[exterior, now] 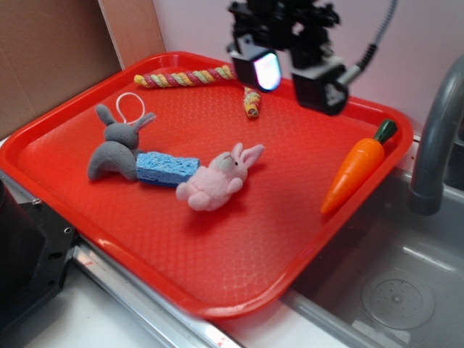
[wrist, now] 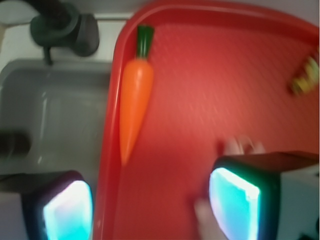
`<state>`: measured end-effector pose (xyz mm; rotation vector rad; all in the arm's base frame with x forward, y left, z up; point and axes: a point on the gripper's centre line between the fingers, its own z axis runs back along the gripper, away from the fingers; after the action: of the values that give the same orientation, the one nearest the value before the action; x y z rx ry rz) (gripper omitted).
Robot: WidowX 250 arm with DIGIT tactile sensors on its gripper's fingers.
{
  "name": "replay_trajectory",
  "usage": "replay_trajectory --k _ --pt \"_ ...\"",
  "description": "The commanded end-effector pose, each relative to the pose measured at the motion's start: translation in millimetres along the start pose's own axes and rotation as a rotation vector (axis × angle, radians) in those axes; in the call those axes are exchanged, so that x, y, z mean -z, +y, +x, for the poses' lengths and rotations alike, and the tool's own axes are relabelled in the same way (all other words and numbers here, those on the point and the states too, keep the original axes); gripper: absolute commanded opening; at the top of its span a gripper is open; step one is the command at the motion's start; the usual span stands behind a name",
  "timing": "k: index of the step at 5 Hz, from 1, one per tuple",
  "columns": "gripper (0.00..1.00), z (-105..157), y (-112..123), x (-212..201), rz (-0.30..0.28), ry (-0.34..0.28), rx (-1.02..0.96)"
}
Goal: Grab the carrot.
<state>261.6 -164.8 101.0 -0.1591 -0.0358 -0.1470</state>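
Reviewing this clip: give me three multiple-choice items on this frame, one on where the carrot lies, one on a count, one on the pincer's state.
1. Where does the carrot lie?
A. Along the tray's edge next to the sink
B. Beside the blue sponge
C. In the sink basin

2. How many plush bunnies are on the red tray?
A. One
B. Two
C. Four

3. What state is the pincer in?
A. Shut on the carrot
B. Shut on the rope toy
C. Open, holding nothing

Answers: 1 A, it rests against the rim by the sink. 2 B, a grey bunny and a pink bunny. 3 C, its fingers stand apart above the tray.
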Motion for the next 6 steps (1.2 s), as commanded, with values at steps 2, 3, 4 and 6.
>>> replay_trajectory --k 2,3,4,6 --pt "1.00 52 -4 50 0.117 -0.076 -0.006" --pt "1.00 55 -11 55 0.097 -0.053 0.016" --pt "1.00 54 -10 56 0.086 -0.030 0.020" --pt "0.80 22 11 51 0.119 0.000 -0.006"
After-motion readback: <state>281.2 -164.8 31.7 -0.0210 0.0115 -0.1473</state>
